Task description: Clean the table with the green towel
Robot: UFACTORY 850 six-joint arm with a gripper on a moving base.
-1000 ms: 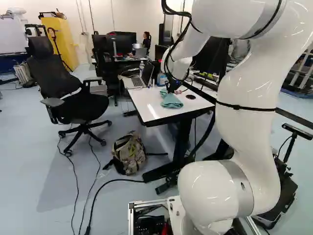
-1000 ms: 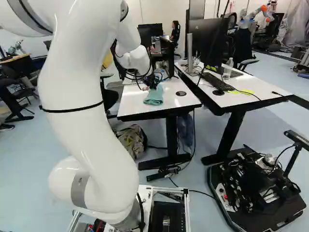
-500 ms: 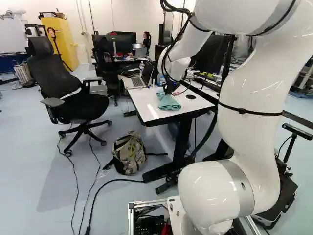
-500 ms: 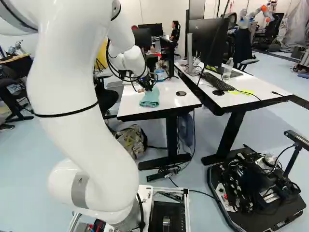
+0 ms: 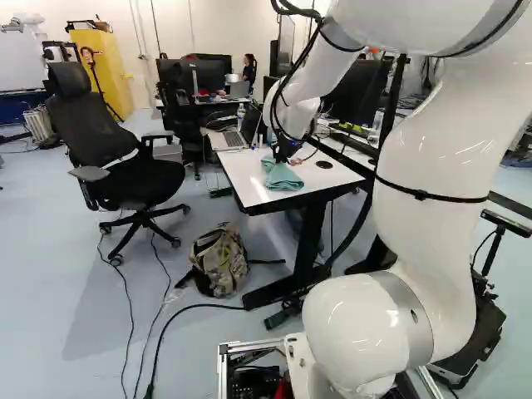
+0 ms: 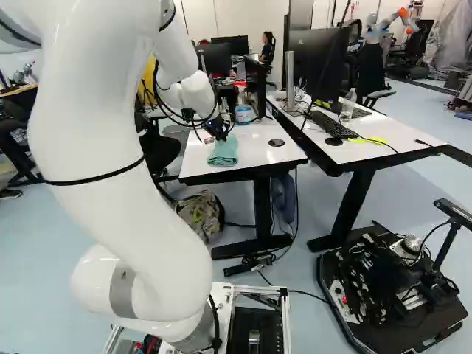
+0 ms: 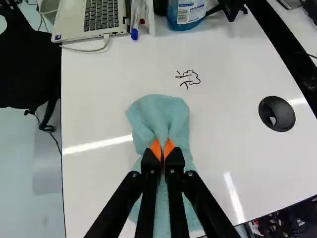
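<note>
1 gripper (image 6: 221,136), 2 fingers almost together, pinching a fold of 1 green towel (image 7: 159,111). Towel's on the white table (image 7: 91,109), running 12 to 6 o'clock through the fingertips (12 = straight ahead of gripper). From there: 1 black scribble (image 7: 192,77) at 1, 1 cable grommet (image 7: 267,121) between 2 and 3, 1 laptop (image 7: 62,25) at 11, 1 blue container (image 7: 187,14) near 12.
</note>
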